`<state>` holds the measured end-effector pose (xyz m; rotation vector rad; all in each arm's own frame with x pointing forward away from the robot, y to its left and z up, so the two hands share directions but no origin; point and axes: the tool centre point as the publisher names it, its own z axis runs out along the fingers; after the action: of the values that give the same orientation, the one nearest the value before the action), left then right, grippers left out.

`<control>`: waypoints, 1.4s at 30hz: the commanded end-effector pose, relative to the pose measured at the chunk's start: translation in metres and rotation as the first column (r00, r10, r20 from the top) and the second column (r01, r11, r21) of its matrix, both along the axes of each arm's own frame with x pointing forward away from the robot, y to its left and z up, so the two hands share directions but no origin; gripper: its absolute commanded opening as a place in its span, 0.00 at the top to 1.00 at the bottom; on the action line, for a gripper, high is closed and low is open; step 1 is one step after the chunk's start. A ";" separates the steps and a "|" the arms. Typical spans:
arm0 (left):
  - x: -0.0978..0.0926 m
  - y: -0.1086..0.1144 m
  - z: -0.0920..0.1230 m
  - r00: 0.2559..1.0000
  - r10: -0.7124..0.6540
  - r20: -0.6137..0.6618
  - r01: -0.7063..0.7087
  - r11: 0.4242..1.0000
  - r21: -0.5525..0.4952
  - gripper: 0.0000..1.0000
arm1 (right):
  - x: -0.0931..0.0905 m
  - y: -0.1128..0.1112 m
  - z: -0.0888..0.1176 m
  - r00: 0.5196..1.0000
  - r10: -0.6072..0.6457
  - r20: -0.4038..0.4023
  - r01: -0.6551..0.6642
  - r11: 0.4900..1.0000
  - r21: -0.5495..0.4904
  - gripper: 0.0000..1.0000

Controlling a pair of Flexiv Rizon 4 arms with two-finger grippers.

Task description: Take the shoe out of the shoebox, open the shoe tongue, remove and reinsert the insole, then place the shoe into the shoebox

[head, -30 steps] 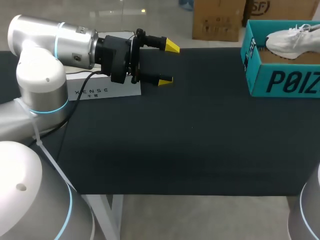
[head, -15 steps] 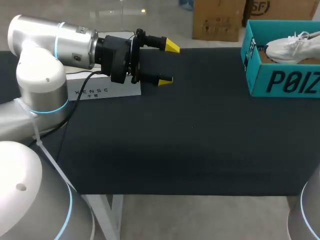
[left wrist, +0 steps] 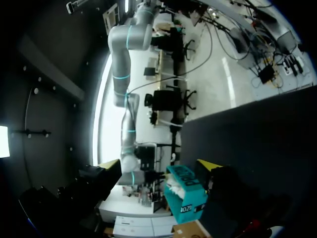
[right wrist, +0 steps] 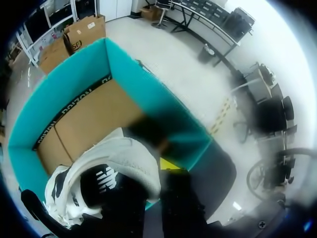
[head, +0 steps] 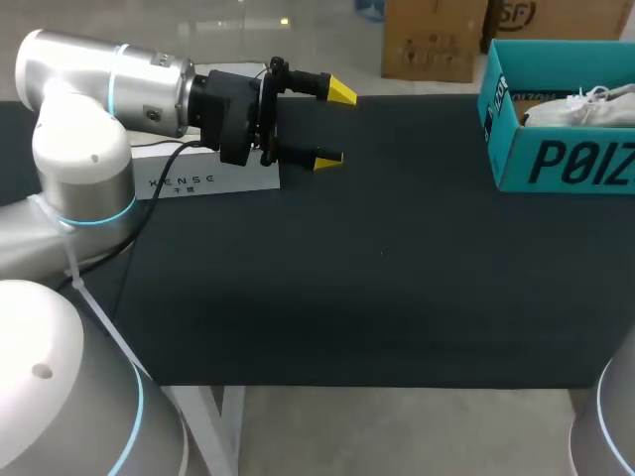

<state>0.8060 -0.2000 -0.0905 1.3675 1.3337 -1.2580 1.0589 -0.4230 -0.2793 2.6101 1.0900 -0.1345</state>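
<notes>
Black cloth-topped table (head: 397,278) across the whole scene. At the far left, silver left arm (head: 99,89) held level over a flat white card box (head: 198,180). Left gripper (head: 335,126) pointing right, yellow tips well apart, clamped on nothing, well away from the work.

At the far right, open teal cardboard shoebox (head: 508,139), cut off by the view's edge. Inside it, white mesh sneaker (right wrist: 116,163), held above the brown floor, barely showing over the wall from above. Right gripper (right wrist: 166,191) over the box, clamped on the sneaker's collar.

Probably the last setting-down, not the first lift-out. The sneaker is on its way down into the box. For a set-down: a flat rest on the box floor before any release.

Hidden or unclear: nearly all of the right arm from overhead; tongue and insole; the sneaker's toe end.
</notes>
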 end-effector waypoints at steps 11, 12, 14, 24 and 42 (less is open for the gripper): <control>0.000 0.000 0.001 1.000 -0.001 0.001 0.001 1.000 0.004 0.00 | 0.000 -0.005 -0.035 1.000 0.009 -0.021 -0.010 1.000 -0.003 1.00; 0.000 0.000 0.001 1.000 -0.001 0.001 0.001 1.000 0.004 0.00 | 0.000 -0.005 -0.038 1.000 0.009 -0.021 -0.009 1.000 -0.003 1.00; 0.000 0.000 0.001 1.000 -0.001 0.001 0.001 1.000 0.004 0.00 | 0.000 -0.005 -0.043 1.000 0.010 -0.025 -0.010 1.000 0.003 1.00; 0.000 0.000 0.001 1.000 -0.001 0.001 0.001 1.000 0.004 0.00 | -0.006 -0.003 -0.069 0.999 0.012 -0.048 -0.011 1.000 0.017 1.00; 0.000 0.000 0.001 1.000 -0.001 0.001 0.001 1.000 0.004 0.00 | -0.012 0.000 -0.066 0.999 -0.016 -0.031 0.016 1.000 -0.002 0.00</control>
<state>0.8060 -0.2000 -0.0905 1.3675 1.3337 -1.2580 1.0509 -0.4246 -0.3533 2.6276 1.0812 -0.1853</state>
